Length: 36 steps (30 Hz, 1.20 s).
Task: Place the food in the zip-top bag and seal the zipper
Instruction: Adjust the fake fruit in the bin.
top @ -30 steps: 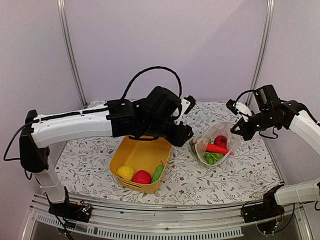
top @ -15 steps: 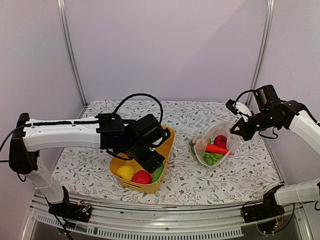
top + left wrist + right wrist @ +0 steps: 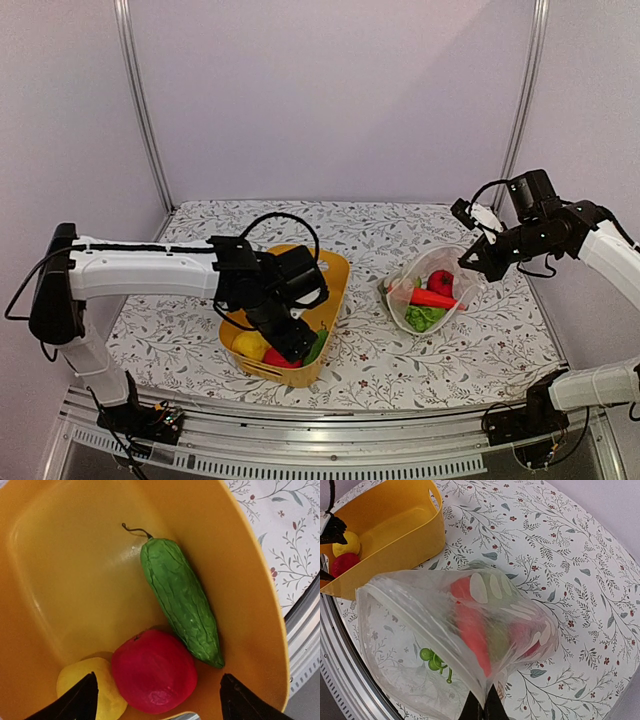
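Two jobs: left claw (image 3: 158, 680), spread wide, has the red fruit (image 3: 152, 672) between its fingers (image 3: 80, 700), likely to grab it; right claw (image 3: 482, 707) pinches the zip-top bag (image 3: 420, 610) by its rim, propping the mouth open ahead.

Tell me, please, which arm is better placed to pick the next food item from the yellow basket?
The left: its open left gripper hangs over the red fruit in the basket, while the right gripper is shut on the zip-top bag.
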Each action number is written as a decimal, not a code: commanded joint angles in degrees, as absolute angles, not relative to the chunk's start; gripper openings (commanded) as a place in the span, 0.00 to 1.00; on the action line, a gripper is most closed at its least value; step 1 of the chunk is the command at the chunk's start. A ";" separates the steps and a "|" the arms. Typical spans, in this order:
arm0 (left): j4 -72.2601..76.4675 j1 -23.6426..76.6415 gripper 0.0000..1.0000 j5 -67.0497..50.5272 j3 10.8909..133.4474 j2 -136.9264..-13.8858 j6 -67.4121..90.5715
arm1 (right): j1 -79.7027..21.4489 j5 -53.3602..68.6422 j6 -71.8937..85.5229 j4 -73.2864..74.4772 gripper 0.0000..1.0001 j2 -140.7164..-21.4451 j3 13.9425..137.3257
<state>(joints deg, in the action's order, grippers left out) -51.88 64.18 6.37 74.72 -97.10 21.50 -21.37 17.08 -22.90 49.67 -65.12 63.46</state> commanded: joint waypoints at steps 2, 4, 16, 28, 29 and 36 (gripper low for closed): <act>-54.53 61.31 0.84 4.20 72.31 -99.64 18.93 | -21.54 18.35 -22.68 49.87 0.00 -64.72 63.36; -55.23 60.72 0.84 5.50 72.48 -100.51 18.25 | -21.58 18.47 -22.66 50.23 0.00 -64.81 63.62; -52.84 58.22 0.80 15.39 77.51 -107.83 13.99 | -21.45 18.20 -22.68 49.91 0.00 -63.95 62.86; -46.36 56.31 0.82 18.60 82.50 -106.23 12.72 | -21.27 18.12 -22.76 49.83 0.00 -63.90 62.24; -46.25 56.33 0.82 17.82 82.33 -105.79 12.97 | -21.27 18.18 -22.72 49.73 0.00 -63.78 62.04; -42.53 56.33 1.00 14.25 78.41 -100.53 15.28 | -21.27 18.39 -22.72 49.29 0.00 -64.15 61.84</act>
<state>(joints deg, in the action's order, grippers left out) -45.80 56.88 16.84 80.55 -105.21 14.06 -21.34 17.34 -22.92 49.69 -64.88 62.48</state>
